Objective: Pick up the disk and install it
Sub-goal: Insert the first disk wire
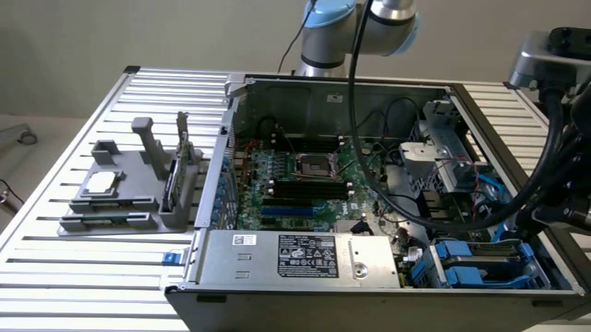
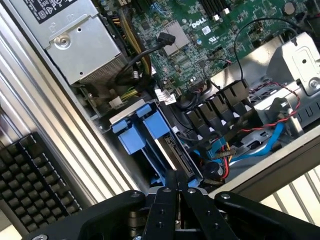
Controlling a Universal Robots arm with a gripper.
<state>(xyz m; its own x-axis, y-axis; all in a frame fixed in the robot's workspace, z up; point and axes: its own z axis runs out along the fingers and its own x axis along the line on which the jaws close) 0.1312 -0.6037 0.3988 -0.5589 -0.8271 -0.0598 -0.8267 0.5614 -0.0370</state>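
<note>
– Black jaws lie closest to the wrist camera: two linked metal fingers (image 2: 162, 210), pressed together with no gap between them.

– Do they hold anything?

– No. They are clenched on nothing. Their tips hang right over the open drive bay (image 2: 120, 116) of a computer case (image 1: 369, 308). I cannot tell whether they touch what sits in the bay.

– Where is the disk?

– The disk (image 2: 169, 150) stands on edge inside that bay, just beyond the tips. A thin pale metal side shows, with a dark connector strip along one end. A blue carrier (image 2: 150, 127) frames it, with two chunky blue tabs at the far end. Its label face is hidden.

– What surrounds it?

– Next to the bay sits a silver power supply (image 2: 82, 47), held with screws. Further inside the case lies the green motherboard (image 2: 200, 35). Past the case's outer wall, a black keyboard (image 2: 35, 185) rests lower down.

– And from the other camera?

– In the exterior view the case lies open on a ribbed aluminium counter (image 1: 65, 283). The bay with its blue parts is in the corner at the exterior view's lower right. The arm (image 1: 356, 31) rises behind the case. A grey holder (image 1: 120, 200) stands on the counter beside the case, at the exterior view's left.
</note>
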